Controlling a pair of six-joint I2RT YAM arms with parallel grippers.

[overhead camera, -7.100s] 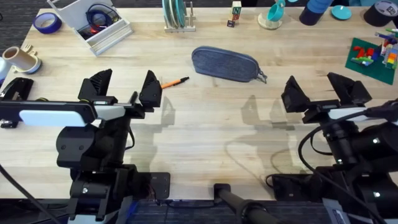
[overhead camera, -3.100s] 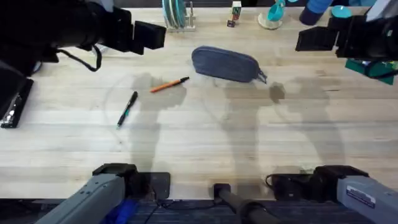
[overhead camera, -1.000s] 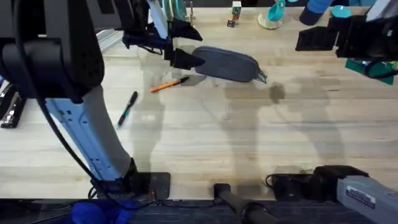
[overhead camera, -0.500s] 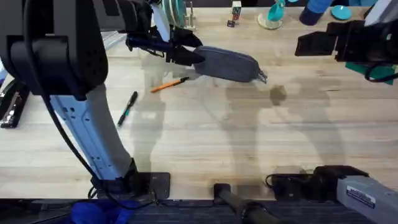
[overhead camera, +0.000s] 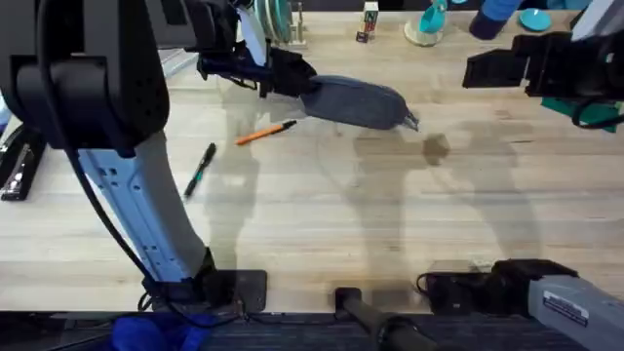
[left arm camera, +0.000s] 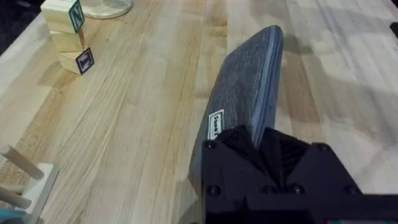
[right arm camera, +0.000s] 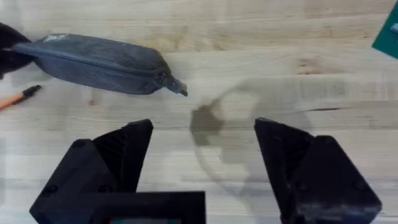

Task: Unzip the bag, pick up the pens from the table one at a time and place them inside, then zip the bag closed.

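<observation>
Left gripper (overhead camera: 295,78) is clenched on the near end of the bag (overhead camera: 356,101), fingers (left arm camera: 249,146) pinching the fabric just past the small white label (left arm camera: 214,123), bag lying on the table (overhead camera: 390,214) and stretching away from the fingertips. Right gripper (right arm camera: 202,149) is spread wide and holds nothing, with the bag's zipper pull (right arm camera: 176,86) ahead of its fingers; the orange pen (overhead camera: 265,133) and black pen (overhead camera: 200,170) lie on the table to the near side of the left fingers, apart from them
</observation>
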